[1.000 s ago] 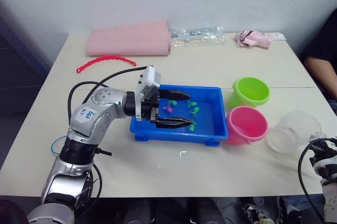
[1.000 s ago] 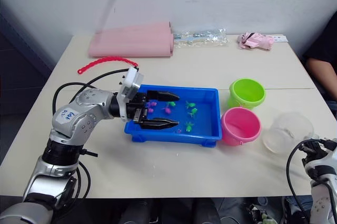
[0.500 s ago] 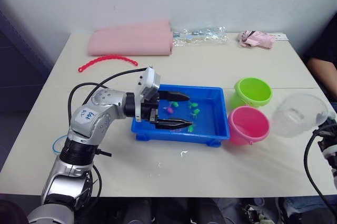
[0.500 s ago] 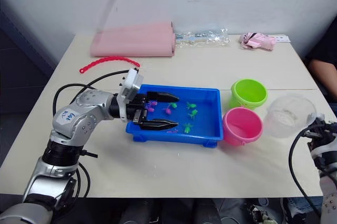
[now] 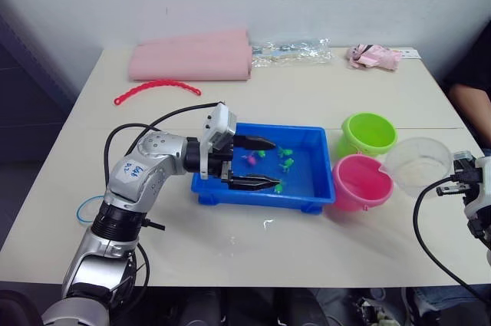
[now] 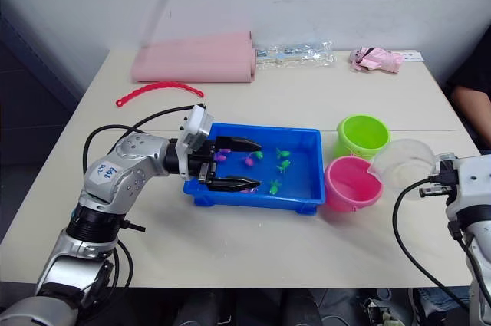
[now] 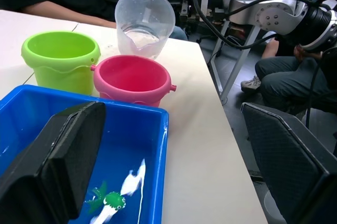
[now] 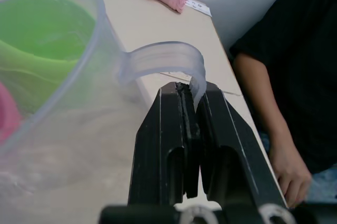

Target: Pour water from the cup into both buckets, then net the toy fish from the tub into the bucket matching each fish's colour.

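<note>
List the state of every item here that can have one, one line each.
cup: upright, lifted off the table, gripped by its handle, a little water inside.
right pincer: shut on the cup's handle.
left pincer: open, over the tub.
tub: on the table, holding water and small fish.
green bucket: upright on the table.
pink bucket: upright on the table, beside the cup.

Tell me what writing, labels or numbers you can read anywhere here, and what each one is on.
White sticker on the robot's left arm: blue handwriting, too small and blurred to read.
Clear measuring cup, held by its handle in the right gripper: no readable scale marks.
Lime green bucket, pink bucket, blue tub: no text visible.
</note>
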Motion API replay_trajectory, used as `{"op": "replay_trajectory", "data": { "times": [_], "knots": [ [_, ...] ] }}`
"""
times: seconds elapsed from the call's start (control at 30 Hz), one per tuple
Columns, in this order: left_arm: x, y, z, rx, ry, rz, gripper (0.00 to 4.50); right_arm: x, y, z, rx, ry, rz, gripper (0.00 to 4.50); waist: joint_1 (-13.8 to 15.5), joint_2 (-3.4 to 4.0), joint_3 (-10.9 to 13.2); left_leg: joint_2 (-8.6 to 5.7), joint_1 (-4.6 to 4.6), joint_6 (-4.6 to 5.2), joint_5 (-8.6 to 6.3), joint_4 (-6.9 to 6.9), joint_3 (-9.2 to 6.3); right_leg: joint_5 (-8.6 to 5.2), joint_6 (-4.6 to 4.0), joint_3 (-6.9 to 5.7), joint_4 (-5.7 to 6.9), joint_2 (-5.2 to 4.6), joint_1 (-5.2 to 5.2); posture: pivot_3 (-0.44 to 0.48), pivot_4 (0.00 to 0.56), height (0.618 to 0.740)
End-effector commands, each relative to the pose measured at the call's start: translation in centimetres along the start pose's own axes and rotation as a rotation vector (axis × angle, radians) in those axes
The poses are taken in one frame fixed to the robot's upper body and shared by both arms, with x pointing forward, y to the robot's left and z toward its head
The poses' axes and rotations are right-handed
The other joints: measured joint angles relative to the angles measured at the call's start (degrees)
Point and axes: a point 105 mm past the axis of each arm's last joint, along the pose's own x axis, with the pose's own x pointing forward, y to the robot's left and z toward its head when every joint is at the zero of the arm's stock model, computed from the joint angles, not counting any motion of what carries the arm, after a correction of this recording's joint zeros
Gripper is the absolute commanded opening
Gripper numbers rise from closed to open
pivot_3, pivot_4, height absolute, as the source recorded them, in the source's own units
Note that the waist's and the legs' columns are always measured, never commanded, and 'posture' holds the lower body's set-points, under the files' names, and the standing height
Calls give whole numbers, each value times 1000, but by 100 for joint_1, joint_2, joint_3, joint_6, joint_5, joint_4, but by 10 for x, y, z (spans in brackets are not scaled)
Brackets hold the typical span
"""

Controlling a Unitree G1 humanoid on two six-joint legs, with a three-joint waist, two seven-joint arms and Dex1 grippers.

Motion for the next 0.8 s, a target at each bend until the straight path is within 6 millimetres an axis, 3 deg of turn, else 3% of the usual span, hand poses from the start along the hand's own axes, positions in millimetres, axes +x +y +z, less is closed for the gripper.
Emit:
{"op": "replay_trajectory", "data": {
  "times": [0.03,0.8],
  "knots": [
    [1,-2,5,37,-13,-10,4500,0,-4,21,-98,-83,-12,75,2,0,0,0,0,0,0,0,0,0,0,0,0,0,0,0,150,738],
    [3,2,2,75,3,-5,4500,1,6,46,-528,-203,43,75,4,-1,0,1,0,-2,2,4,0,0,0,-1,1,3,1,0,150,738]
  ]
}}
